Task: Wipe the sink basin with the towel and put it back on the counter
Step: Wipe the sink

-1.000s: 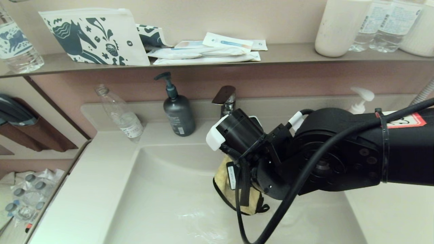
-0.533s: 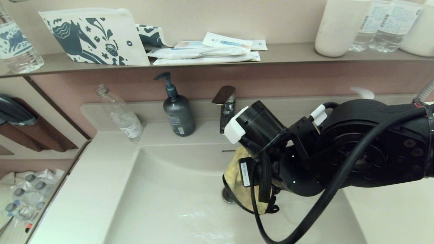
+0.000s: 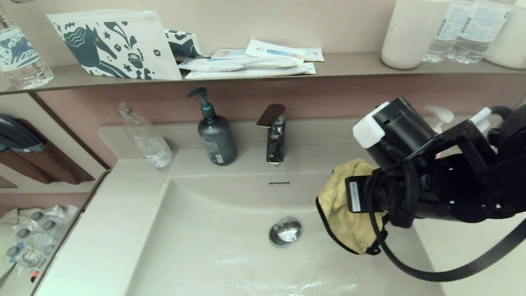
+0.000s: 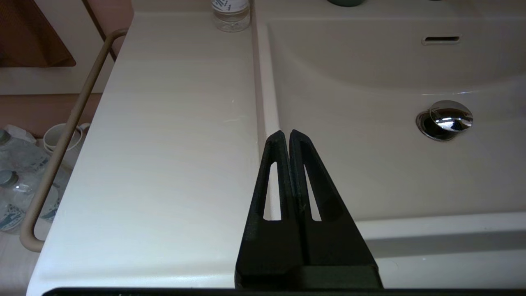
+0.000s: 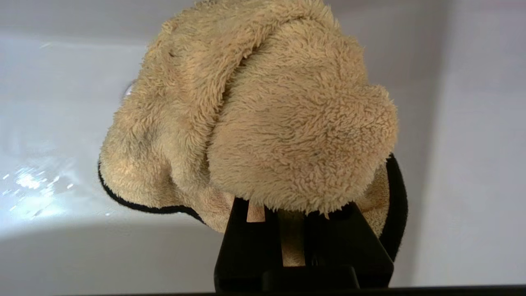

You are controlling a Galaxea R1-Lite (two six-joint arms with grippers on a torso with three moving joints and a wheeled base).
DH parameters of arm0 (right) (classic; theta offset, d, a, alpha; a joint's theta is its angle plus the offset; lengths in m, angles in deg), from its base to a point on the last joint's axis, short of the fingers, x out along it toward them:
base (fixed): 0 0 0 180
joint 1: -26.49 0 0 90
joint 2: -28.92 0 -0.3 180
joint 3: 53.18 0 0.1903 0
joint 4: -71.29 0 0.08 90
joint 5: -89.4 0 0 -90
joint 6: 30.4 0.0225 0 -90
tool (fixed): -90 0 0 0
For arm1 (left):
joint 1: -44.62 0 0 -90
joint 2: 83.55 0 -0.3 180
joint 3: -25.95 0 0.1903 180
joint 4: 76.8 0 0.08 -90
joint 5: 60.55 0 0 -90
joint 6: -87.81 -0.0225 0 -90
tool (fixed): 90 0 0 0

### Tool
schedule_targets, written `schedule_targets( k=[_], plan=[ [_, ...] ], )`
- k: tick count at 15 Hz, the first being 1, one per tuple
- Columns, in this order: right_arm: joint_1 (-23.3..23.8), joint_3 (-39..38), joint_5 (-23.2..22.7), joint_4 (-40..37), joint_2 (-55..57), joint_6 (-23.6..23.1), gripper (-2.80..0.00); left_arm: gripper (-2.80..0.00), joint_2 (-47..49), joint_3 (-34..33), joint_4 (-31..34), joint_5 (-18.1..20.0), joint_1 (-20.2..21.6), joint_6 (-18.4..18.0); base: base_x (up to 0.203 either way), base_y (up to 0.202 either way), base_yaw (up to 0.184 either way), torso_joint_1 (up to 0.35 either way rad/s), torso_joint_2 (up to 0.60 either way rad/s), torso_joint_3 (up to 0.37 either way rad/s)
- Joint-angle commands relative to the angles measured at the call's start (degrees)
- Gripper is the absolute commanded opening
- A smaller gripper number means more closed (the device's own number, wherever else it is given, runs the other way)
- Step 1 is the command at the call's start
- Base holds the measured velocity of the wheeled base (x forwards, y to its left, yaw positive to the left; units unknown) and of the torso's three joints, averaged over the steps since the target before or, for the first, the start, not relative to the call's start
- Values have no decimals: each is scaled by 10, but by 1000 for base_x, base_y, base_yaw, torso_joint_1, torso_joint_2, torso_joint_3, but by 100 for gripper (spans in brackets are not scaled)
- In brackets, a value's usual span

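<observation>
Right wrist view: the right gripper (image 5: 287, 230) is clamped on the towel (image 5: 263, 115), with cloth pinched between the closed fingers and the yellow pile bunched over and beyond the tips. The black trim hangs along the lower edge.

Beneath and ahead of this gripper lies the sink basin (image 3: 205, 230). In the head view the towel (image 3: 345, 209) hangs by the basin's right-hand wall, apparently clear of the floor. The drain plug (image 3: 285, 231) sits off to the gripper's left, uncovered, with wet streaks nearer the front.

The counter (image 3: 472, 255) lies immediately to the gripper's right, just past the basin rim, on the right arm's own side. Judged from this, the set-down calls for a short carry rightward over the rim.

The left gripper (image 4: 289, 137) is closed on nothing, parked above the basin's left rim, well away from the towel.
</observation>
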Motion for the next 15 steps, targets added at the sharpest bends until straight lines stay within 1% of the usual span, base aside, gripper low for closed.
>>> schedule_targets(
  k=[1, 4, 7, 10, 15],
  plan=[
    [31, -32, 0, -1, -51, 2, -280, -280, 0, 0, 0, 0, 0, 0, 0, 0, 0, 0, 0, 0],
    [80, -69, -19, -2, -96, -1, -280, -280, 0, 0, 0, 0, 0, 0, 0, 0, 0, 0, 0, 0],
    [118, -82, -21, -3, -126, -10, -280, -280, 0, 0, 0, 0, 0, 0, 0, 0, 0, 0, 0, 0],
    [141, -103, -22, -3, -152, -13, -280, -280, 1, 0, 0, 0, 0, 0, 0, 0, 0, 0, 0, 0],
    [166, -134, -23, -4, -185, -19, -280, -280, 0, 0, 0, 0, 0, 0, 0, 0, 0, 0, 0, 0]
  ],
)
